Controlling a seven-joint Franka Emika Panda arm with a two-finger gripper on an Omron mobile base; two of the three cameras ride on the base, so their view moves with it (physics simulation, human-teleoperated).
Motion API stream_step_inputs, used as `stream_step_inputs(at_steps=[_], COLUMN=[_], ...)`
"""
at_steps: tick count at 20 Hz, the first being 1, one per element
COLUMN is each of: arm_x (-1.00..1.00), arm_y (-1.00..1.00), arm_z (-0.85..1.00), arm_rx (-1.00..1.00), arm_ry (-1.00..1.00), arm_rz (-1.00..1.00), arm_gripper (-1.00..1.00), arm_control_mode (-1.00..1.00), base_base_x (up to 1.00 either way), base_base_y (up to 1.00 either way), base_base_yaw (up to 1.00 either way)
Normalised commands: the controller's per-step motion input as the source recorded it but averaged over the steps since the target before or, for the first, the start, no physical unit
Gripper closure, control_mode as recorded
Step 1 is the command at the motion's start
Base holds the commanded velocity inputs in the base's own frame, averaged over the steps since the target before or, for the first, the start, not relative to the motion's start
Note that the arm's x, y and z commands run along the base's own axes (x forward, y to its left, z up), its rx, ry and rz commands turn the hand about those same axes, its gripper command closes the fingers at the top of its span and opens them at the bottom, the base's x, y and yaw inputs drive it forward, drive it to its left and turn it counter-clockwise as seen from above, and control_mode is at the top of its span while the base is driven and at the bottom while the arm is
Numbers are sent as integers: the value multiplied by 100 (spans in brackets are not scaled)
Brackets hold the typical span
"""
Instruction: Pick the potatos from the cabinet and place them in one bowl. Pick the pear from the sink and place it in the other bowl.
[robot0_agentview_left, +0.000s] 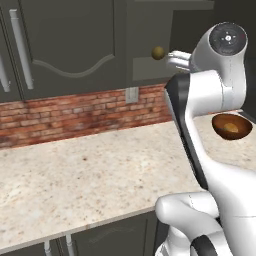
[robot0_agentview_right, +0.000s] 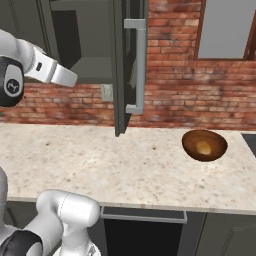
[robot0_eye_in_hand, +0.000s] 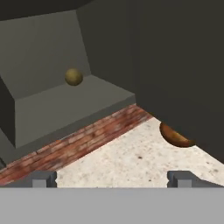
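Claw (robot0_eye_in_hand: 112, 178) released, its two dark tips set wide apart with nothing between them, aimed into the open cabinet (robot0_eye_in_hand: 52, 105). The olive-brown potato (robot0_eye_in_hand: 73, 77) rests on the cabinet shelf, ahead of the claw and well apart from it. The dark-brown bowl (robot0_agentview_right: 204, 145) stands on the speckled tabletop (robot0_agentview_right: 125, 165) below the claw, holding the golden-tan potato (robot0_agentview_right: 203, 147).

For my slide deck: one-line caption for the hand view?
Open jaws face the open cabinet, olive-brown potato on its shelf, dark-brown bowl partly hidden by the door.
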Motion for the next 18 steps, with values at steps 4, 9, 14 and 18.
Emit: stream_step_inputs(at_steps=[4, 9, 14, 18], arm_x=[27, -2, 21, 41], arm_y=[-30, 0, 4, 3], arm_z=[0, -1, 0, 10], arm_rx=[4, 0, -2, -4], arm_ry=[-6, -13, -10, 0], arm_rz=[3, 4, 2, 6], arm_gripper=[-100, -100, -100, -100], arm_control_mode=[-100, -100, -100, -100], base_base_x=[0, 0, 0, 0], base_base_y=[0, 0, 0, 0], base_base_yaw=[0, 0, 0, 0])
